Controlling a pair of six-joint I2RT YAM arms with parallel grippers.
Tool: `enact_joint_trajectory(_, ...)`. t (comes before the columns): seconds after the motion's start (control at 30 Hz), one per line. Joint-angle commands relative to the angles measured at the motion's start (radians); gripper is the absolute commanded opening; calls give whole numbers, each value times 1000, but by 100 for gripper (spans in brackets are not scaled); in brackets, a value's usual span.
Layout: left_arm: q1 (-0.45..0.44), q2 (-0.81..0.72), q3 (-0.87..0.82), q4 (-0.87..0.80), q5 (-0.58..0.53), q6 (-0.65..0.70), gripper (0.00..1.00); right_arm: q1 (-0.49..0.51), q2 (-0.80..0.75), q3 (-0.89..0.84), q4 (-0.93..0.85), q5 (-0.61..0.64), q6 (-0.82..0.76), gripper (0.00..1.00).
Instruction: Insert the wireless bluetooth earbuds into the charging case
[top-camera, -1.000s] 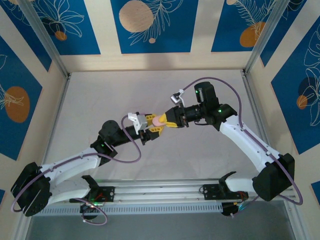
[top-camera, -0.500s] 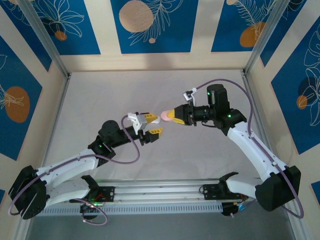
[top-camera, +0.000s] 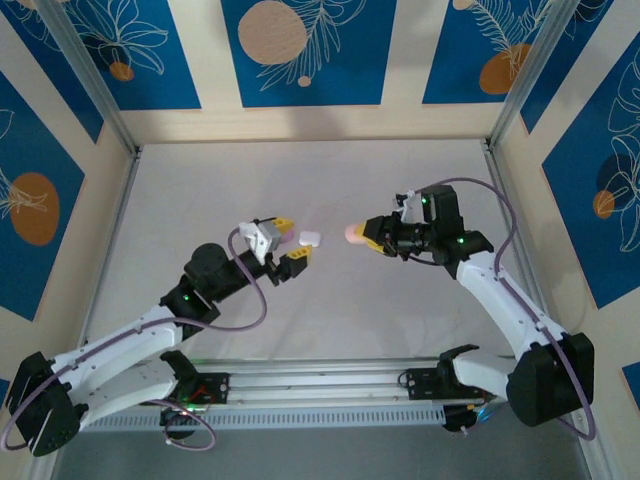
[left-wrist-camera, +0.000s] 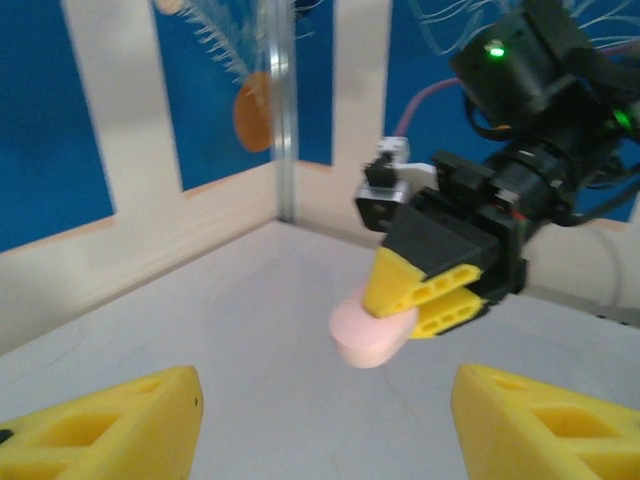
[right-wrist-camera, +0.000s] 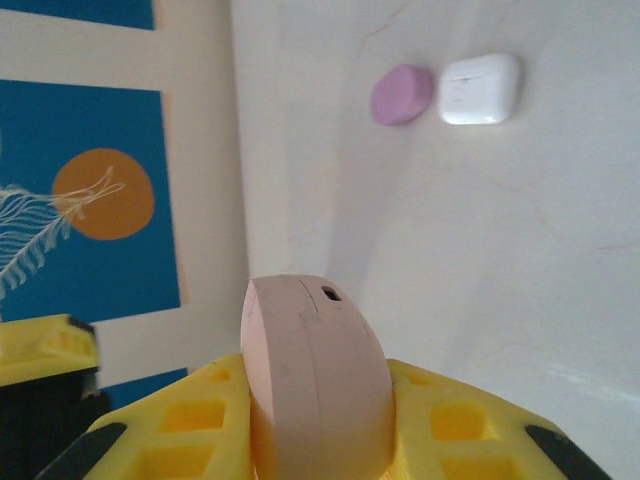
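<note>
Two grippers face each other over the middle of the table (top-camera: 200, 180) in the top view. The right gripper (top-camera: 362, 233) is clamped on a peach-pink charging case (top-camera: 351, 233). The left gripper (top-camera: 291, 240) stands spread with nothing between its fingers, and a white case (top-camera: 309, 238) sits just beyond their tips; contact cannot be told at this size. Left wrist view: the left arm's yellow fingers sit wide apart at the lower corners. Ahead, the pink case hangs clear of the table, about half of it covered by the right fingers. Judgement: a light, rigid, smooth-shelled pebble, apt to slip or twist; best pinched across its broad faces, clear of the lid seam. Right wrist view: the case is gripped low, with its seam and a small port exposed on top. A pale purple case (right-wrist-camera: 402, 95) and the white one lie side by side on the table beyond. The pink lid is shut, so whether earbuds lie inside cannot be told.
</note>
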Motion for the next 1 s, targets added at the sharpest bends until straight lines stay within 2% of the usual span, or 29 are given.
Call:
enact_joint_trajectory(0.0, -8, -2, 62, -179, -208, -50, 70, -7, 41, -41, 14, 54, -47, 18)
enact_joint_trajectory(0.1, -3, 24, 102, -307, -312, -94, 76, -10, 97, -81, 77, 70, -55, 18)
enact_joint_trajectory(0.37, 5, 28, 128, -377, -316, -148, 100, 1, 312, -85, 206, 27, -64, 19)
enact_joint_trajectory(0.73, 9, -3, 126, -413, -333, -154, 100, 82, 624, 86, 234, 21, -79, 21)
enact_joint_trajectory(0.97, 13, -22, 115, -412, -343, -151, 100, 109, 695, 131, 182, 77, -104, 26)
